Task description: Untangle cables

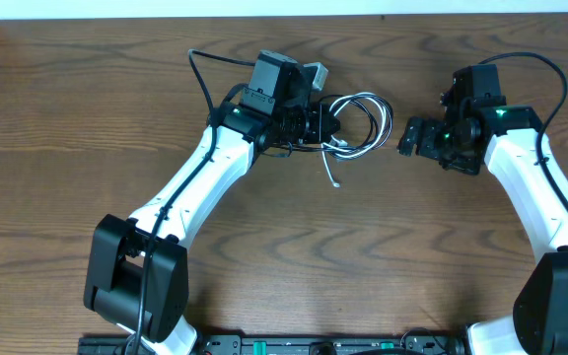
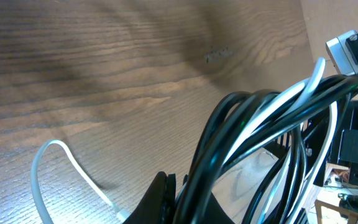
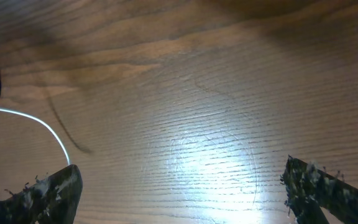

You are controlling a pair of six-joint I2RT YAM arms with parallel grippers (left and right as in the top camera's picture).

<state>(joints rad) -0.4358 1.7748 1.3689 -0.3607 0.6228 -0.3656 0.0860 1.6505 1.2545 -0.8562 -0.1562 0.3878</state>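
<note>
The black cable [image 1: 390, 118] and the white cable [image 1: 332, 170] hang coiled together in one loop above the table's back centre. My left gripper [image 1: 325, 124] is shut on the loop's left side. In the left wrist view the black cable [image 2: 229, 124] and the white cable [image 2: 291, 99] run as a bundle up out of the left gripper [image 2: 185, 190], and a loose white end curls above the wood to the left. My right gripper [image 1: 408, 138] stands open just right of the loop, touching nothing. In the right wrist view, bare wood lies between the fingers of the right gripper [image 3: 182, 183]; a white strand [image 3: 36, 119] passes at the left.
A wooden table [image 1: 284, 247] carries both arms. A small grey box-like part [image 1: 316, 73] sits behind the left gripper. The thick black wires [image 1: 200, 74] of the arms arch over the wrists. A wall edge runs along the table's back.
</note>
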